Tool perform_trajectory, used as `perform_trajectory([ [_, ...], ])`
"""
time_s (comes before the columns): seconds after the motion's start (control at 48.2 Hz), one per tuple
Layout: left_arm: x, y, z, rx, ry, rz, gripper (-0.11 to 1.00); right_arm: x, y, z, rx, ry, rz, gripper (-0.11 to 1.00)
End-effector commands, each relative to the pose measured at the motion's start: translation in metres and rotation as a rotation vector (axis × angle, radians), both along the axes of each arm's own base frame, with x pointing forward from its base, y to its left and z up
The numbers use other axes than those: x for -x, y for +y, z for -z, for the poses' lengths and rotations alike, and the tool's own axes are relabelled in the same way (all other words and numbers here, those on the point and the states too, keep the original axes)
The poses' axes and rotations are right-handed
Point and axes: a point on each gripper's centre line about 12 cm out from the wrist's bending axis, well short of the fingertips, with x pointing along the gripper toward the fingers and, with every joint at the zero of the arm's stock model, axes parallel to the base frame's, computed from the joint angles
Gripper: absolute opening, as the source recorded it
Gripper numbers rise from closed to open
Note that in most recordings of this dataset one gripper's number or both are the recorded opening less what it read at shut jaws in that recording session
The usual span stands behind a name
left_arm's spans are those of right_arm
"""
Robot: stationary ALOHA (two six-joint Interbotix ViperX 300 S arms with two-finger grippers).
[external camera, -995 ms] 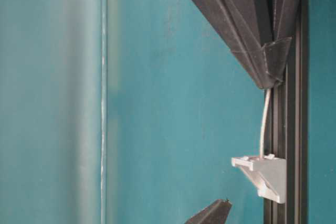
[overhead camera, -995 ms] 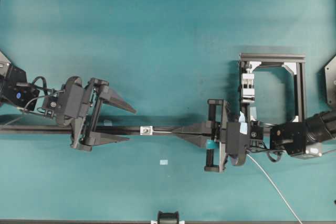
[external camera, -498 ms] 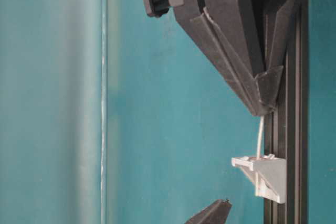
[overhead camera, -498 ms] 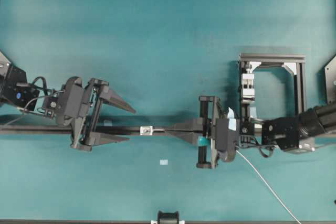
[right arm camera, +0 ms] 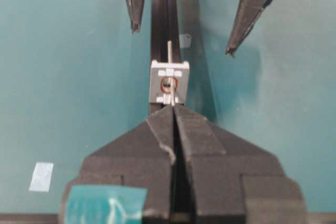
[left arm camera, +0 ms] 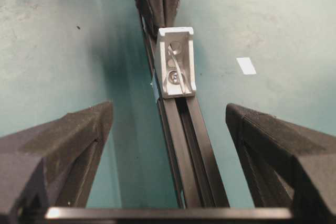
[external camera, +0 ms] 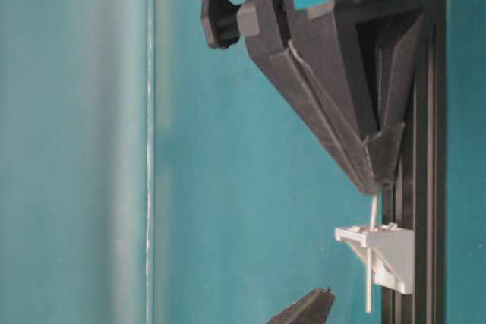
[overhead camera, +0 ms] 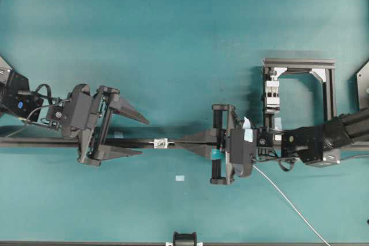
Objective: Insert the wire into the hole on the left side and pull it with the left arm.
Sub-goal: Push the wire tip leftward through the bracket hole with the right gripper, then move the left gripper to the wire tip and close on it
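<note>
The wire [overhead camera: 288, 203] trails from the lower right into my right gripper [overhead camera: 176, 142], which is shut on it. Its fingertips [right arm camera: 173, 109] almost touch the small silver fitting [overhead camera: 161, 142] on the black rail. The wire runs through the hole [right arm camera: 168, 84], and its tip [right arm camera: 169, 51] sticks out on the far side, as the table-level view [external camera: 370, 271] also shows. The left arm's gripper [overhead camera: 145, 137] stands wide open just left of the fitting, one finger on each side of the rail. In the left wrist view the fitting [left arm camera: 176, 61] lies ahead of the open gripper [left arm camera: 169, 111].
The long black rail [overhead camera: 34, 142] crosses the teal table left to right. A black frame [overhead camera: 328, 93] with a white ribbed clamp block [overhead camera: 271, 93] stands at the right. A small pale tape rectangle [overhead camera: 180, 178] lies in front of the rail.
My right gripper has moved left along the rail up to the fitting. The wire has slid through the hole, and its tip now shows beyond it. The left arm has not moved.
</note>
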Motion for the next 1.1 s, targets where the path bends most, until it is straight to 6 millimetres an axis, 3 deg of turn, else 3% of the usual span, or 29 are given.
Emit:
perform_trajectory([
  [0.0, -0.002, -0.002, -0.005, 0.004, -0.021, 0.006, 0.78, -0.008, 0.000, -0.009, -0.011, -0.027, 0.000, 0.04],
  [0.58, -0.008, -0.004, -0.006, 0.042, 0.013, -0.004, 0.77, -0.014, 0.000, -0.011, -0.009, -0.026, -0.013, 0.04],
  [0.891, -0.014, -0.010, -0.010, 0.059, 0.005, 0.003, 0.50, -0.014, 0.000, -0.011, -0.009, -0.026, -0.013, 0.04],
  [1.078, -0.018, -0.012, -0.013, 0.062, 0.001, 0.008, 0.46, -0.013, 0.000, -0.010, -0.008, -0.023, -0.013, 0.04],
])
